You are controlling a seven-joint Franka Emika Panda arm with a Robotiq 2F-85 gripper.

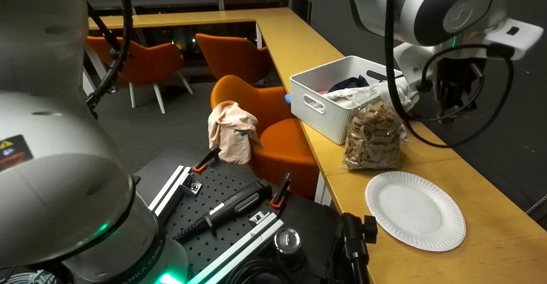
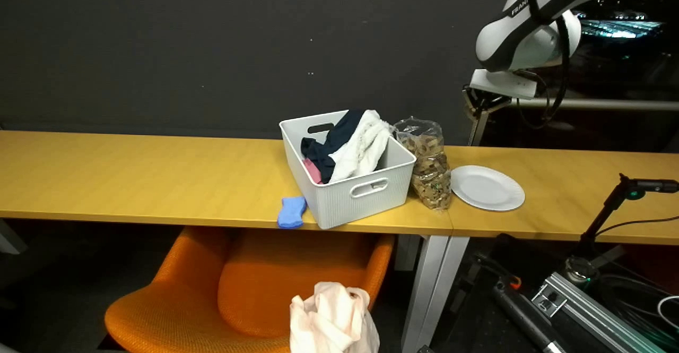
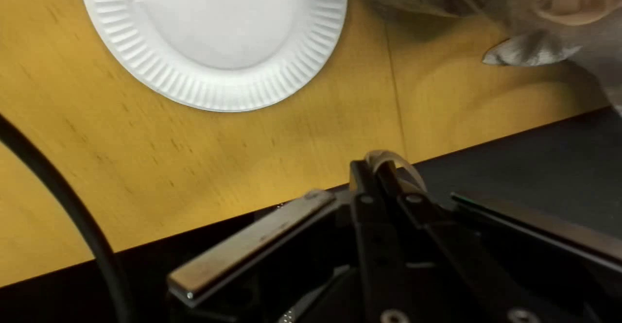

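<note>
My gripper [image 3: 373, 171] has its fingers closed together at the bottom of the wrist view. A thin, pale, curled strip [image 3: 406, 163] is pinched at the fingertips and loops out to one side. The gripper also shows high above the table in an exterior view [image 1: 453, 115], where the strip is too small to make out. A white paper plate [image 1: 412, 211] lies on the table, and it shows partly in the wrist view [image 3: 218, 82]. A clear bag of brown paper strips [image 1: 372, 145] stands beside the plate; it also shows in an exterior view [image 2: 432, 175].
A white basket [image 2: 366, 204] holding dark, white and pink cloths stands against the bag. A blue cloth [image 2: 292, 212] lies at the table's front edge. A dark wall [image 2: 212, 50] runs behind the table [image 2: 132, 178]. An orange chair [image 1: 286, 141] bears a pale pink cloth [image 1: 234, 132].
</note>
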